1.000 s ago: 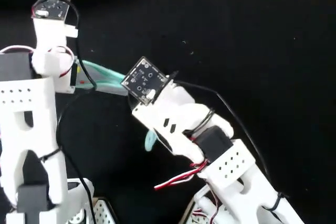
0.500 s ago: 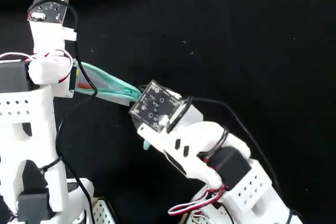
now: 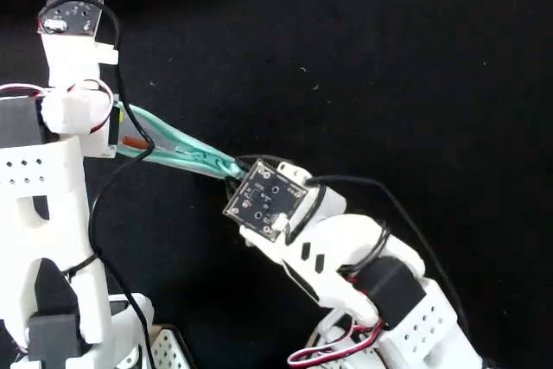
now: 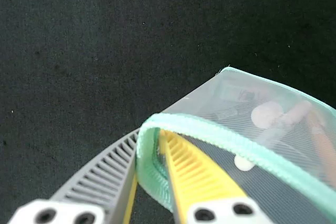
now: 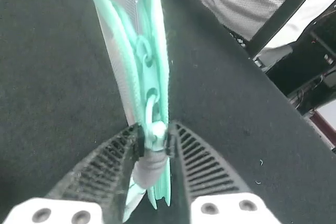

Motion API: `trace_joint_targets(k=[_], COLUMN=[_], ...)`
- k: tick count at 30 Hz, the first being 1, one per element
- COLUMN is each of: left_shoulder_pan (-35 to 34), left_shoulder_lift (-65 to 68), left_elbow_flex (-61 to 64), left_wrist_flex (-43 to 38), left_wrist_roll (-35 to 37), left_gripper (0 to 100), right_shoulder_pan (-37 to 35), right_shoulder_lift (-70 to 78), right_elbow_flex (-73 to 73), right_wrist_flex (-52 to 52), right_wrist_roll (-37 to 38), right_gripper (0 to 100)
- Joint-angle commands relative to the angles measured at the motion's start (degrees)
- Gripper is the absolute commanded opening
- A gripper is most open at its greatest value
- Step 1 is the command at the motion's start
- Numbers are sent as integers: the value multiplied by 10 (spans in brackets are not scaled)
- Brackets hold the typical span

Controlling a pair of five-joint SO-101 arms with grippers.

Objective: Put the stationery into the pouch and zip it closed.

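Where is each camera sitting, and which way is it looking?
High view: fixed above, looking down on the black table, left arm, right arm and the pouch held between them.
Left wrist view: on the left arm, looking past the left gripper clamped on the pouch's end; stationery lies inside.
Right wrist view: on the right arm, looking past the right gripper pinching the zipper pull.
Shared: all three show the pouch.

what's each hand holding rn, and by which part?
The left hand is shut on the pouch, clamping its green-trimmed edge at one end. The right hand is shut on the zipper pull at the other end.
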Motion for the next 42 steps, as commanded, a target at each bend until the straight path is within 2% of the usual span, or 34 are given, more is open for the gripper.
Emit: trace_joint_targets(k=[1,12,25,30,34,42], left_shoulder_pan=[-6,-5,-3,-3,-1,-1], left_shoulder_lift=[11,5,5,5,5,4], left_elbow_flex=[-2,0,0,-1,-3,-15], left_wrist_flex=[0,0,0,0,0,0], left_wrist_roll=[-5,-5,-5,-5,-4,-3], left_gripper=[30,30,30,30,30,30], right_shoulder_pan=[9,10,10,51,53,53], right_shoulder_lift=[-7,-6,-4,-4,-3,48], right_elbow_flex=[-19,-29,-49,-97,-124,-84], right_wrist_flex=[-1,-44,-47,-54,-55,-94], right_wrist_roll=[6,6,4,4,2,1], right_gripper=[25,12,12,12,12,12])
